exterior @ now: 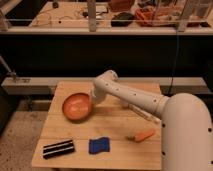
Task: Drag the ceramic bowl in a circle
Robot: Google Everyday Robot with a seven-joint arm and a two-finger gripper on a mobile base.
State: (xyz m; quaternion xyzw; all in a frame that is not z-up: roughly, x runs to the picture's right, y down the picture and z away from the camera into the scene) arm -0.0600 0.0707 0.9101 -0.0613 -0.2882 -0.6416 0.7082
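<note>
A smooth white arm (150, 104) of thick rounded segments, dotted with small dark marks, is shown; its gripper (93, 100) is seen at the ceramic bowl's (75, 106) rim.

You have no text, label, brand, number or sign here that can be read. No legible marking shows on the ceramic bowl (77, 106), the blue sponge (99, 145), the black striped object (58, 148) near the wooden table's (116, 124) front-left corner, the carrot (141, 135) towards its front-right corner, or the white robot arm (142, 101). The clutter on the shelf (100, 22) beyond the table's back edge is too blurred for any lettering to be made out. The gripper (93, 101) is at the bowl's right rim, in the table's back-left part.
</note>
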